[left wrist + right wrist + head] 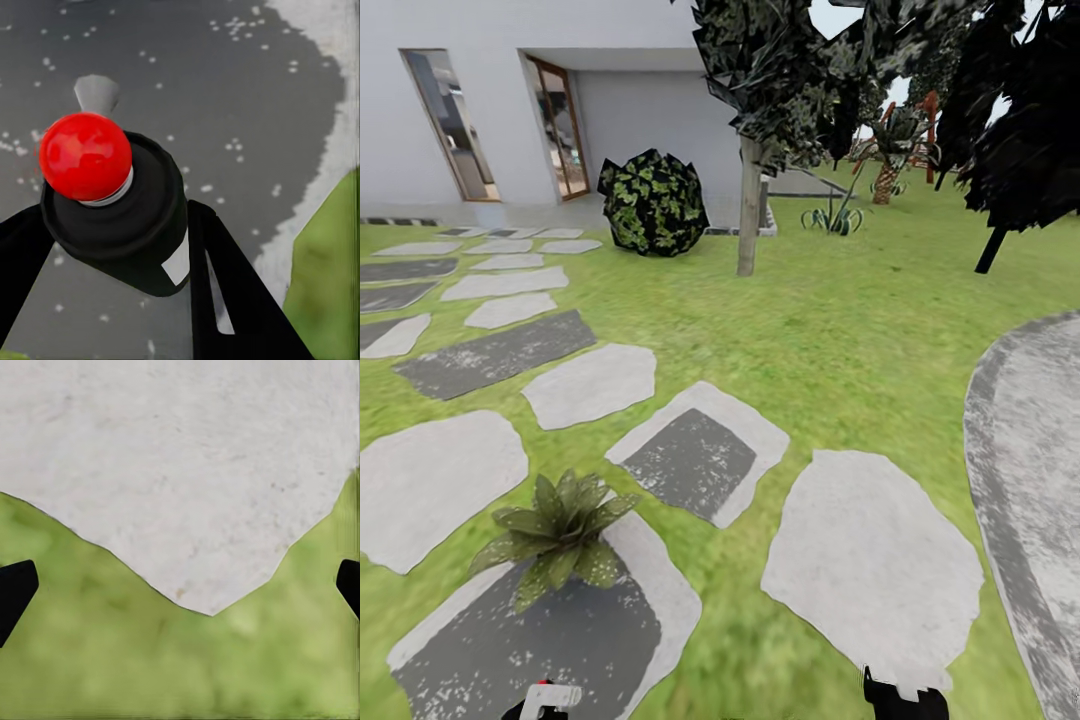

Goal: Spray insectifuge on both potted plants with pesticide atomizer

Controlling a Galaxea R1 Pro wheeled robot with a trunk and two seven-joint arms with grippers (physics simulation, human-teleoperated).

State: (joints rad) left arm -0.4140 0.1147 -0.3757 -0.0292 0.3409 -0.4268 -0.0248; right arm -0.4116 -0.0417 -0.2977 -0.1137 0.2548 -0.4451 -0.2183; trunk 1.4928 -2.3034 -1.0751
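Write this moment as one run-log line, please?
left hand: shut on dark red-capped pesticide atomizer | right hand: open, empty | speckled green leafy potted plant: ahead on grey stepping stone

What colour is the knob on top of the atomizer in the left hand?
Bright red, on the black atomizer; clearest in the left wrist view.

The left gripper (112, 247) has matte black, flat, tapering fingers (232, 300); one carries a pale grey sliver along its inner face. The right gripper (180, 585) shows blunt black fingertips (15, 589), unmarked
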